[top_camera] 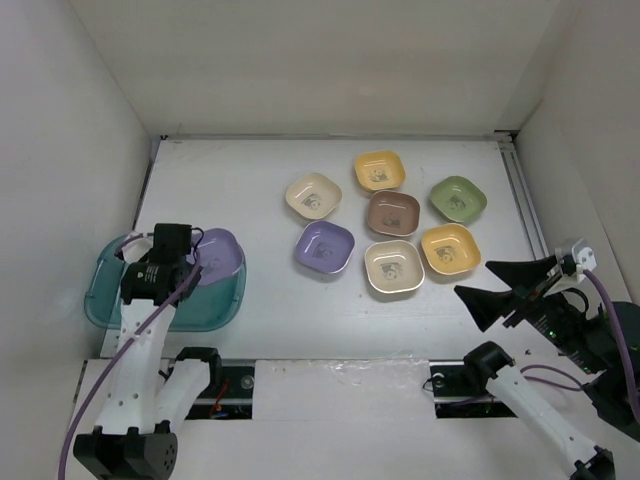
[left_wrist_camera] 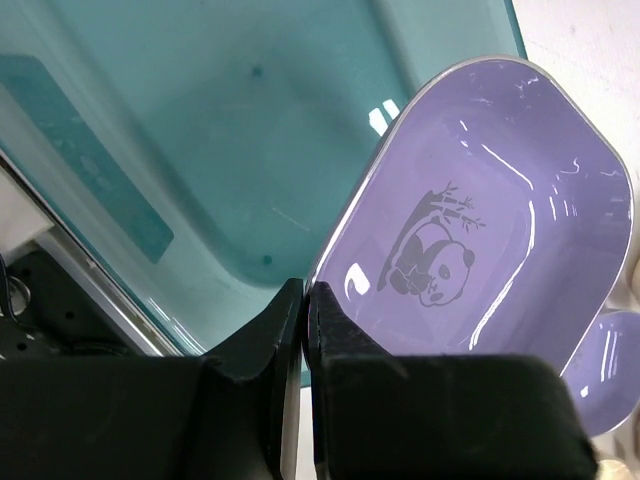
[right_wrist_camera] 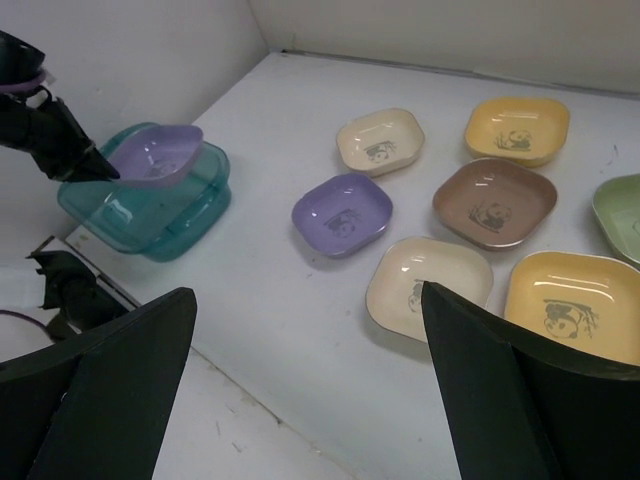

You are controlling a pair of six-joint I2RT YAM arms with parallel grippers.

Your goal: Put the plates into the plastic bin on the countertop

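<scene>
My left gripper (top_camera: 188, 256) is shut on the rim of a purple plate (top_camera: 218, 255) and holds it tilted above the right end of the teal plastic bin (top_camera: 110, 300). In the left wrist view the jaws (left_wrist_camera: 306, 300) pinch the plate's edge (left_wrist_camera: 480, 220) over the bin's floor (left_wrist_camera: 200, 150), which shows nothing lying in it. Several plates lie on the white countertop (top_camera: 230, 180): cream (top_camera: 313, 196), yellow (top_camera: 380, 170), green (top_camera: 458, 198), brown (top_camera: 392, 212), purple (top_camera: 324, 247), cream (top_camera: 393, 268), yellow-orange (top_camera: 450, 249). My right gripper (top_camera: 473, 279) is open and empty at the near right, apart from them.
White walls close in the left, back and right sides. A metal rail (top_camera: 530, 210) runs along the right edge. The bin sits at the near left corner against the left wall. In the right wrist view the near cream plate (right_wrist_camera: 428, 285) lies just beyond my open fingers.
</scene>
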